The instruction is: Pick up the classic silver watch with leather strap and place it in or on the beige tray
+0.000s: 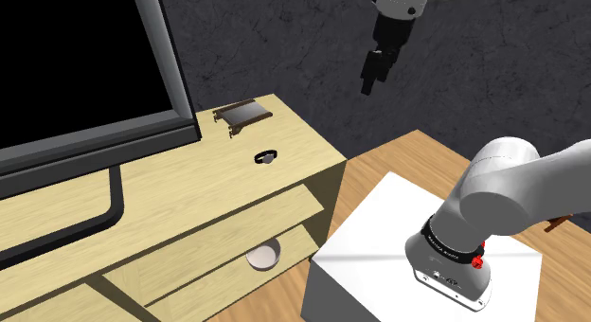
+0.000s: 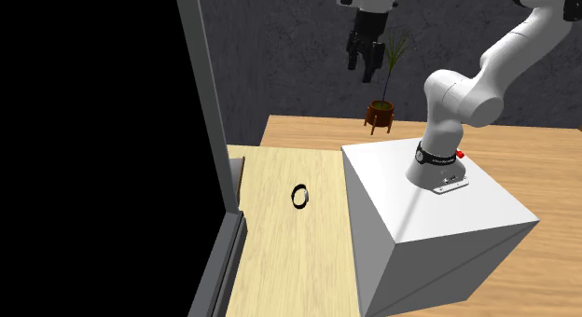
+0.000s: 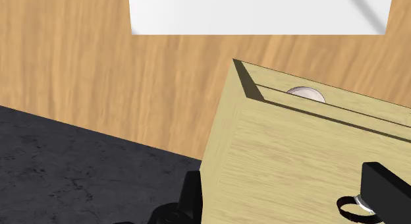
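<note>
The black gripper (image 1: 371,76) hangs high in the air above the wooden cabinet (image 1: 189,192). Its two fingers stand apart with nothing between them. The little watch (image 1: 266,157) lies on top of the cabinet, near the brown tray (image 1: 242,115) at the back

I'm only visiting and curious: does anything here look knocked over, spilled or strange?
Nothing stands out. The watch lies on the wooden cabinet top, apart from the tray. A bowl sits upright on the lower shelf, nothing is spilled, and the open gripper hangs high above.
</note>
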You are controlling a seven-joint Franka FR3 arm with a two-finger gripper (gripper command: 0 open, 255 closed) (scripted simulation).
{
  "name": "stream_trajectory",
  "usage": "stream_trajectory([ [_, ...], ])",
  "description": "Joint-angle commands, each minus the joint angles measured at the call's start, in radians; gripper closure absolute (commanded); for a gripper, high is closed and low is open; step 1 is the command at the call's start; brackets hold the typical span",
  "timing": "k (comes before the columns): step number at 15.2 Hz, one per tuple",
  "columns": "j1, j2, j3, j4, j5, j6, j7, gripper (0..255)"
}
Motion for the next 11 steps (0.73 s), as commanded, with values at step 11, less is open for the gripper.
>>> stream_trajectory([
  [11,0.142,0.291,0.005,0.018,0.01,0.298,-0.22,0],
])
